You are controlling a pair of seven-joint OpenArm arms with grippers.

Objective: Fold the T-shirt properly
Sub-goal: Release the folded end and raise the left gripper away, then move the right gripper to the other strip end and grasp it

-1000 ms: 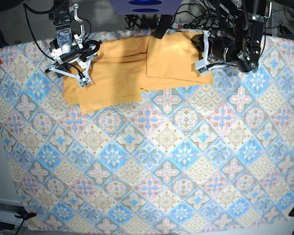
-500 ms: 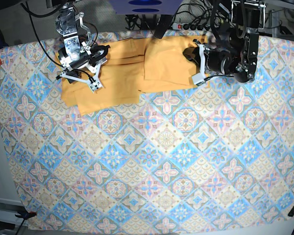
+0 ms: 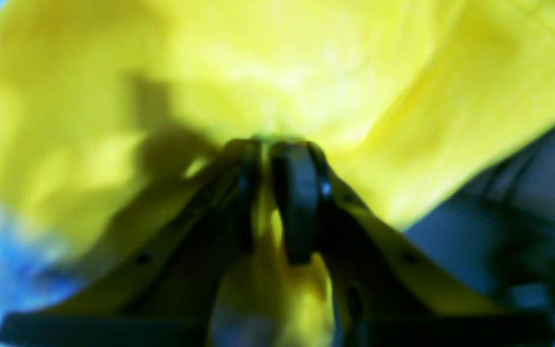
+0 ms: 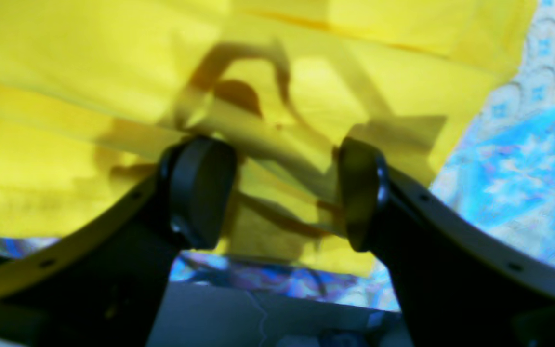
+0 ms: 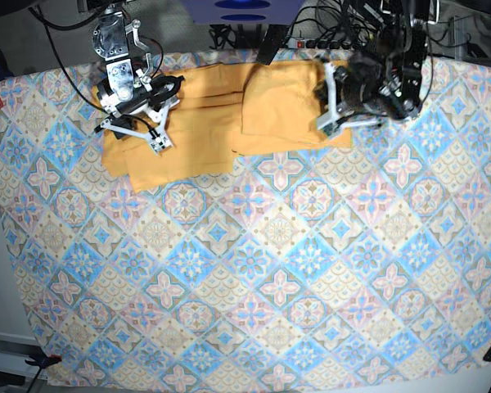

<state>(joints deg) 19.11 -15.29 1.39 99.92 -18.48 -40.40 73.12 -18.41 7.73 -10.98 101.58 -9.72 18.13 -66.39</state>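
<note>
Left wrist view: the left gripper (image 3: 277, 202) has its fingers (image 3: 299, 202) pinched almost together on a fold of the T-shirt (image 3: 277, 72), and yellow cloth shows in the thin slit between them. The picture is blurred. I judge the bite to be small; a sharp pull could slip the cloth out and let the fold drop crooked.

Right wrist view: the right gripper (image 4: 284, 193) stands with its fingers (image 4: 200, 193) wide apart and nothing between them. The T-shirt (image 4: 113, 72) lies beyond and under the tips, with patterned tablecloth (image 4: 523, 159) at 3 o'clock. Whether the tips touch the cloth I cannot tell. If they close low, they might catch the tablecloth along with the shirt.

Base view: the T-shirt (image 5: 204, 131) lies partly folded in a long strip at 12 o'clock on the table (image 5: 254, 270), near its far edge. The right gripper (image 5: 135, 110) sits over its 9 o'clock end, the left gripper (image 5: 337, 98) at its 3 o'clock end. Pulling one end alone may drag the whole shirt sideways.
</note>
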